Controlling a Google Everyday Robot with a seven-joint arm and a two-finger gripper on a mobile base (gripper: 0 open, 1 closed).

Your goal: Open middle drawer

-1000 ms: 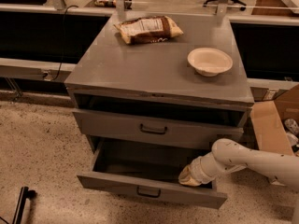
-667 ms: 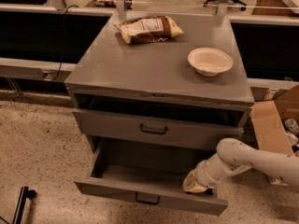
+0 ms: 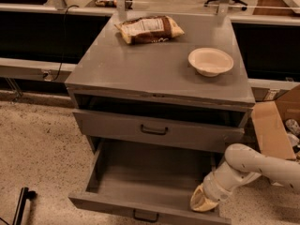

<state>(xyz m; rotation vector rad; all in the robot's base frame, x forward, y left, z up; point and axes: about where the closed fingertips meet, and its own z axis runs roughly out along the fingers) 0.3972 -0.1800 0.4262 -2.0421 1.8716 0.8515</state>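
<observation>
The grey cabinet (image 3: 159, 69) has a middle drawer (image 3: 140, 172) pulled well out toward me, empty inside. Its low front carries a small dark loop handle (image 3: 145, 215) at the bottom edge of the view. My gripper (image 3: 202, 201) comes in from the right on a white arm (image 3: 253, 165). Its tan tip rests at the drawer's front right corner, just behind the front panel. The drawer above (image 3: 153, 130) has the same handle and is closed, with a dark gap over it.
A brown-and-white snack bag (image 3: 149, 29) and a white bowl (image 3: 210, 61) sit on the cabinet top. An open cardboard box (image 3: 274, 125) stands on the floor to the right. A black object (image 3: 21, 205) stands on the speckled floor at lower left.
The middle drawer has slid further out toward me. My gripper has moved with it, forward along its right front corner.
</observation>
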